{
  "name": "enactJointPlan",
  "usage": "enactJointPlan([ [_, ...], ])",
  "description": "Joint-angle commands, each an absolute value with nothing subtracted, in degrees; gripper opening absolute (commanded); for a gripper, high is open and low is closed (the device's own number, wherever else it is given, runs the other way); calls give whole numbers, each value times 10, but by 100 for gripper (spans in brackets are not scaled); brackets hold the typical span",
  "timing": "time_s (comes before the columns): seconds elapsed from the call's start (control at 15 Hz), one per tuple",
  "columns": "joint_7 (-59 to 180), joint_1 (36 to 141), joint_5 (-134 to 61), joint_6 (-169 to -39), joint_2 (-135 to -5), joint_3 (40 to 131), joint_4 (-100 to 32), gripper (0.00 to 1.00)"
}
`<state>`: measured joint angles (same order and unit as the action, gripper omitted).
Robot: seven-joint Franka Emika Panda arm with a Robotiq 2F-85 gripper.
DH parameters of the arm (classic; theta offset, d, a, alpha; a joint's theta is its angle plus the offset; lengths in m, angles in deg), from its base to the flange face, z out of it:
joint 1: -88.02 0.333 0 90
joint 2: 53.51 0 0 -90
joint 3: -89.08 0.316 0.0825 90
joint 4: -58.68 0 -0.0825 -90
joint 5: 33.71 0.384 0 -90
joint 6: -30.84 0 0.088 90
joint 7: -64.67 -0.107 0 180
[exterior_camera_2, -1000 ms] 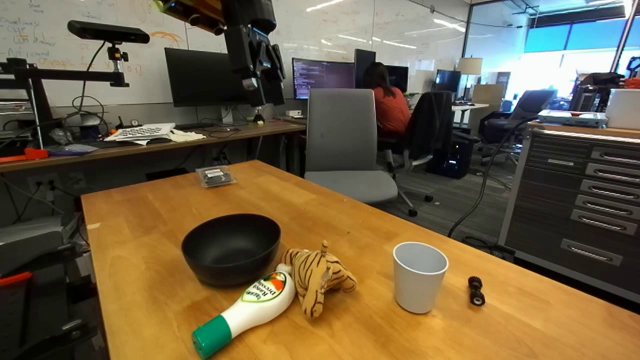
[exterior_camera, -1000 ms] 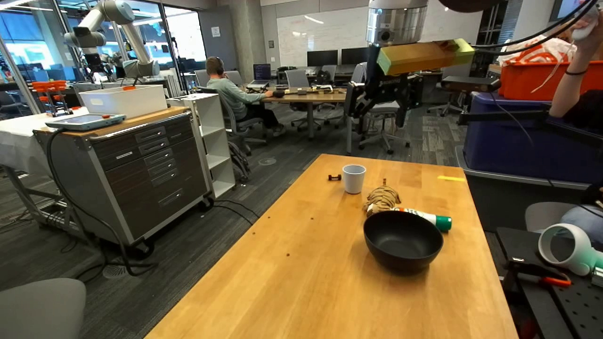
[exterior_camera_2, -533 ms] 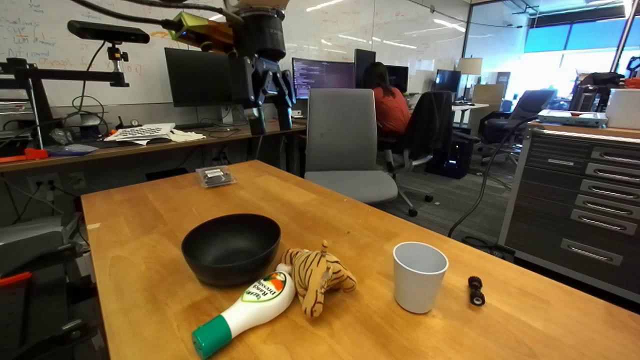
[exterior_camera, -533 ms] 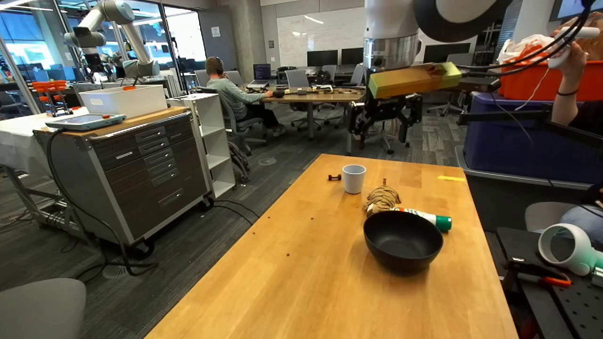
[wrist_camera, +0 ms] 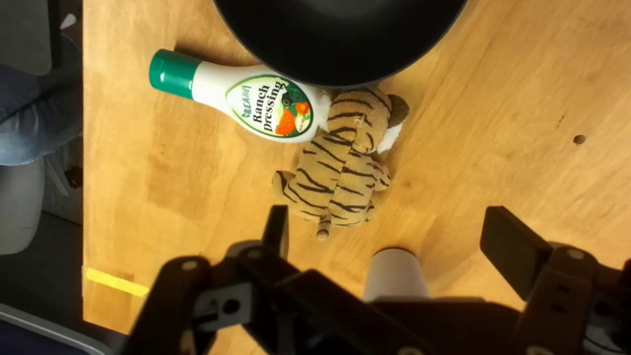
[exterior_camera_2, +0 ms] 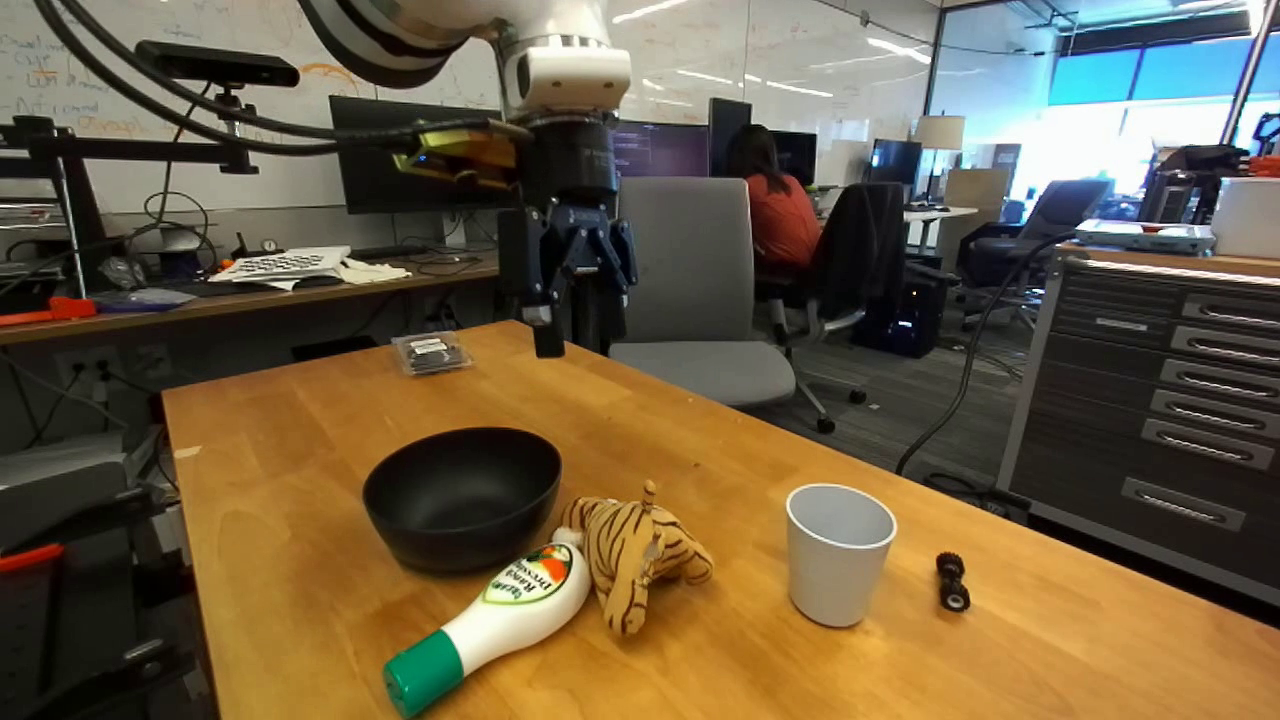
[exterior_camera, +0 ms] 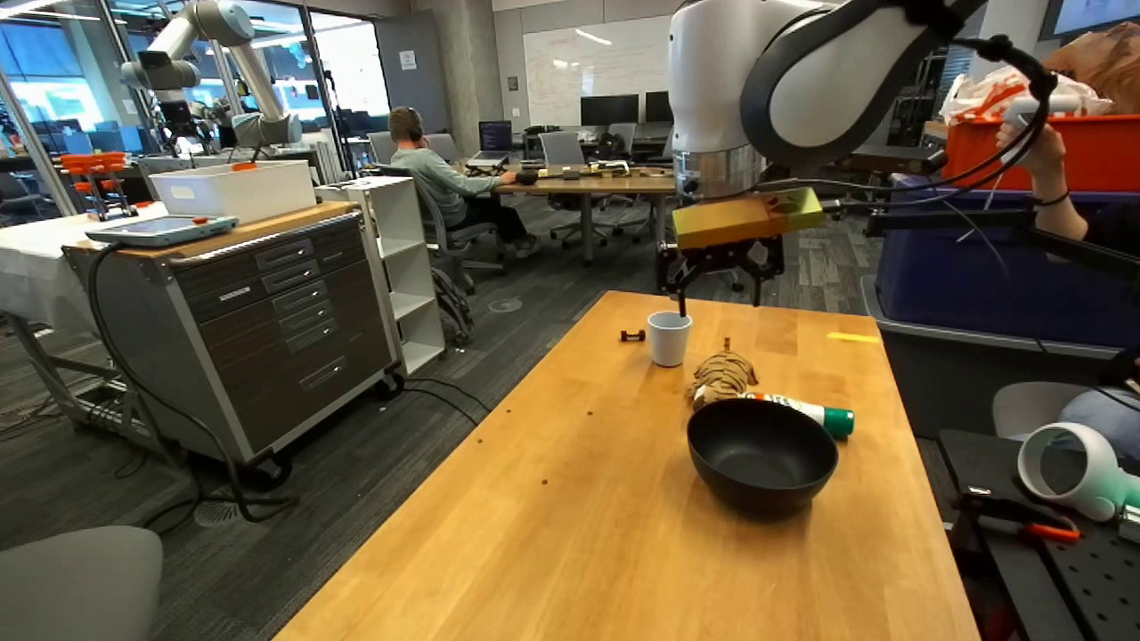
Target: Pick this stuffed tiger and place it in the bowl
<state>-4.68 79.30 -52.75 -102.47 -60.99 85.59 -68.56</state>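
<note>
Toward the left of the wooden table (exterior_camera_2: 300, 640), in an exterior view, a clear plastic package (exterior_camera_2: 430, 352) lies near the far edge, and closer in stands the round black bowl (exterior_camera_2: 460, 505), upright. In front of it a ranch dressing bottle (exterior_camera_2: 505, 625) lies on its side, green cap (exterior_camera_2: 425, 672) toward the near left. The gripper (exterior_camera_2: 578, 340) hangs above the table, pointing down; the wrist view shows its fingers (wrist_camera: 512, 251) spread wide apart, with nothing held. To the right of the bowl, outside it, the stuffed tiger (exterior_camera_2: 635, 555) rests on the table, back upward and tail raised, its head close to the bowl and the bottle's base; whether it touches either, I cannot tell. Farther right a white cup (exterior_camera_2: 840, 565) stands upright, and near it lies a small black dumbbell-shaped piece (exterior_camera_2: 952, 582).
</note>
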Motion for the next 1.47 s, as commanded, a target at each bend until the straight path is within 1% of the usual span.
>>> enactJointPlan([
  [0.0, -35, 812, -528, -1019, -674, 828, -631, 100],
  [0.53, -24, 844, -534, -1003, -768, 789, -585, 100],
  [1.4, 17, 878, -537, -995, -810, 767, -588, 100],
])
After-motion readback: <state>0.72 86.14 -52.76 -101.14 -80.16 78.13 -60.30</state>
